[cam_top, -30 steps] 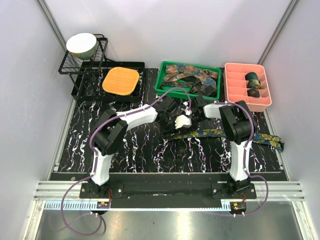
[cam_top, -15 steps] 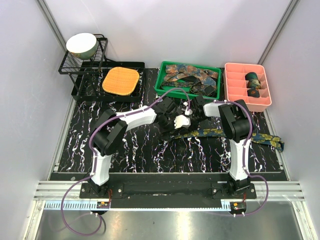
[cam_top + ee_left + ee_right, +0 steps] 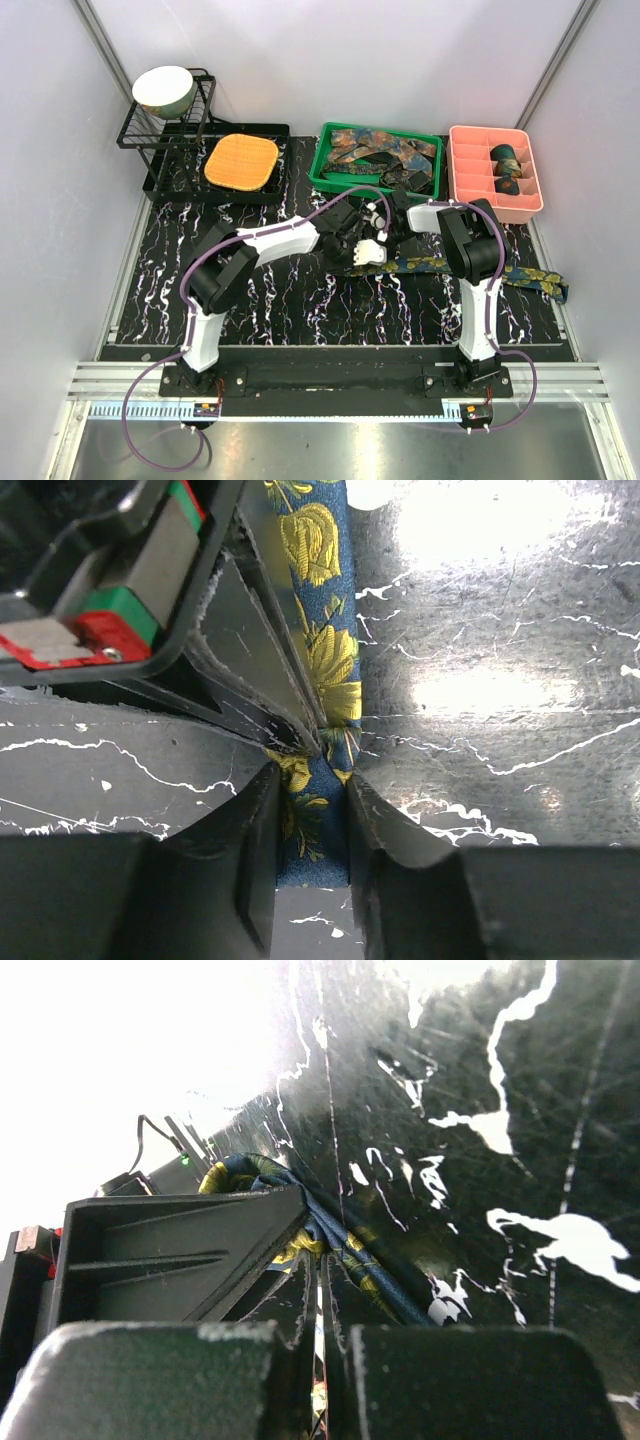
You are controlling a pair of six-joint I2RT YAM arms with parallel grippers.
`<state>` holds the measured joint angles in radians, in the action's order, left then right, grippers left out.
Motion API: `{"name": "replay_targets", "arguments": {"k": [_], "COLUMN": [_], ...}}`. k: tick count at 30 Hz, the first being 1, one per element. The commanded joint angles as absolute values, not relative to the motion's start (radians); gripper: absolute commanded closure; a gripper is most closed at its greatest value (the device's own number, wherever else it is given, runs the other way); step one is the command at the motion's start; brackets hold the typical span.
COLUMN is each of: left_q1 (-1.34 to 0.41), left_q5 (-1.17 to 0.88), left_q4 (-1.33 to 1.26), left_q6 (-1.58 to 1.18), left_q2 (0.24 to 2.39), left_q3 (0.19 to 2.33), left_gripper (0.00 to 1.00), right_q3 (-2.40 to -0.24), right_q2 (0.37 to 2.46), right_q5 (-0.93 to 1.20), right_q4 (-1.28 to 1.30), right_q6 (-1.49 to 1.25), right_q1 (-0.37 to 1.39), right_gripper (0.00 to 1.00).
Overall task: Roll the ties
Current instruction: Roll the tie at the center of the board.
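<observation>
A navy tie with gold-yellow flowers lies across the black marbled mat, running right to the mat's edge. Its left end sits between my two grippers. My left gripper has its jaws narrowly apart on both edges of the tie's end, which fills the gap at the left gripper. My right gripper meets it from the far side. In the right wrist view the right gripper is all but closed, pinching bunched tie fabric at its tips. The left gripper's finger lies against the same fold.
A green bin of loose ties stands behind the grippers. A pink compartment tray with rolled ties is at the back right. An orange waffle pad and a black rack with a bowl are at the back left.
The left arm has stretched a little further right and nearer, bringing its gripper closer against the right gripper. The right arm and the tie have barely moved.
</observation>
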<state>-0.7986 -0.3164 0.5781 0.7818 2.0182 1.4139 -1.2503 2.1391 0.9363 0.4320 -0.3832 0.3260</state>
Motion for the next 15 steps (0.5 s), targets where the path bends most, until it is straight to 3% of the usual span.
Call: {"name": "replay_targets", "arguments": {"k": [1, 4, 7, 15], "left_q1": [-0.805, -0.805, -0.805, -0.802], "left_q5": [-0.298, -0.288, -0.288, -0.325], "left_q4": [0.566, 0.577, 0.584, 0.597], "left_q6": [0.818, 0.825, 0.845, 0.856], "left_q2": [2.036, 2.019, 1.990, 1.953], "left_q3": [1.419, 1.388, 1.333, 1.301], "left_gripper": [0.73, 0.74, 0.76, 0.78], "right_q3": [-1.284, -1.289, -1.284, -1.290], "right_q2": [2.100, 2.077, 2.036, 2.037], "right_q5": [0.939, 0.979, 0.985, 0.957], "right_q4": [0.431, 0.448, 0.477, 0.557], "right_q6": [-0.370, -0.376, -0.342, -0.259], "right_q1": [0.324, 0.310, 0.279, 0.261], "right_gripper": [1.00, 0.82, 0.70, 0.69]}}
